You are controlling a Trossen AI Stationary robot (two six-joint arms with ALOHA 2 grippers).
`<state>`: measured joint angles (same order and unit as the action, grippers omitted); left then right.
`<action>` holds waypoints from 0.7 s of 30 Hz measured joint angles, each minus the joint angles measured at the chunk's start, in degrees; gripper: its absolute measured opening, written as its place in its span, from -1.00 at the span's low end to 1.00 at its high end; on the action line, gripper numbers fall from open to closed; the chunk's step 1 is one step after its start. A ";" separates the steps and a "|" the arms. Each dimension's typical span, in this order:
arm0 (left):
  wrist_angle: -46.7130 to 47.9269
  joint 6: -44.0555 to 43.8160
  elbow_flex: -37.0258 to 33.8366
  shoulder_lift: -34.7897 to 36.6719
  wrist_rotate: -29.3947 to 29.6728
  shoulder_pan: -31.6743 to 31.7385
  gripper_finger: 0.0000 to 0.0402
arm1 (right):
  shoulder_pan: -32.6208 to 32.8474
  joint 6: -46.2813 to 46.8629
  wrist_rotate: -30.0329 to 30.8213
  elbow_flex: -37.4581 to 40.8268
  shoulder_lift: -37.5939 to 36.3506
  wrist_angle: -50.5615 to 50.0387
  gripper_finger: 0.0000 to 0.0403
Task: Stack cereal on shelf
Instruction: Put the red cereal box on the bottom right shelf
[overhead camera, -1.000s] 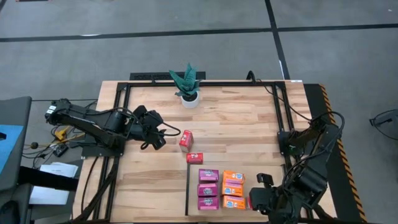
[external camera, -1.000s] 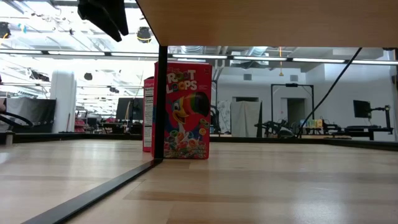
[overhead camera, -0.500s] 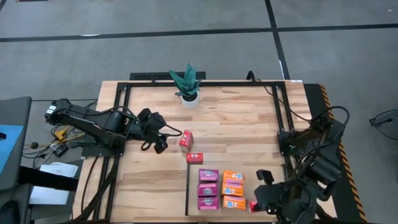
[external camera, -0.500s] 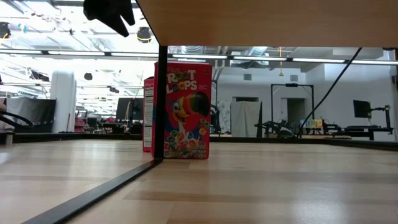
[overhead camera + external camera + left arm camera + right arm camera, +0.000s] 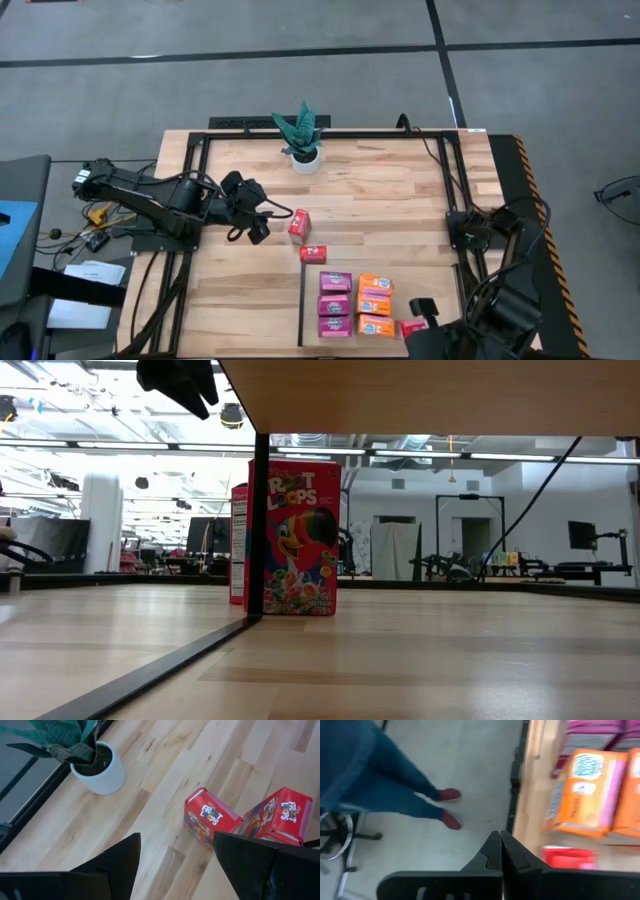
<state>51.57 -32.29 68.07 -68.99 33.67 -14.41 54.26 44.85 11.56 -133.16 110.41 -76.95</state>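
Note:
On the shelf (image 5: 302,300), three purple cereal boxes (image 5: 334,305) stand in a column beside three orange ones (image 5: 375,305), and a red box (image 5: 413,327) lies near its right near corner. Two more red boxes stand on the tabletop, one (image 5: 298,224) behind the other (image 5: 313,254); both also show in the low view (image 5: 300,540). My left gripper (image 5: 175,865) hovers open above the table, left of those two. My right gripper (image 5: 501,851) is shut off the shelf's near right corner, clear of the red box (image 5: 568,857).
A potted green plant (image 5: 302,140) stands near the table's far edge. A black frame (image 5: 190,200) runs around the tabletop. In the low view the shelf panel (image 5: 430,395) spans overhead on a thin black post (image 5: 258,510). A person's legs (image 5: 380,775) show on the floor beyond the near edge.
My right arm has drawn back from the shelf toward the table's near right corner, and more of the red box on the shelf now shows. My left gripper has edged slightly toward the two red boxes and stays open.

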 joint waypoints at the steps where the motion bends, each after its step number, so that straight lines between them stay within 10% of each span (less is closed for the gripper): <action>1: 0.03 0.06 0.00 0.00 0.00 0.00 0.20 | 0.14 0.04 -0.05 -0.07 0.26 -0.29 -0.98; 21: 0.48 0.22 0.02 0.00 0.17 0.00 0.20 | -1.04 -1.22 -2.34 0.06 3.41 -9.94 -0.97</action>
<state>52.05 -32.08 68.10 -68.99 33.85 -14.41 53.22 43.63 9.22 -133.10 113.82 -86.89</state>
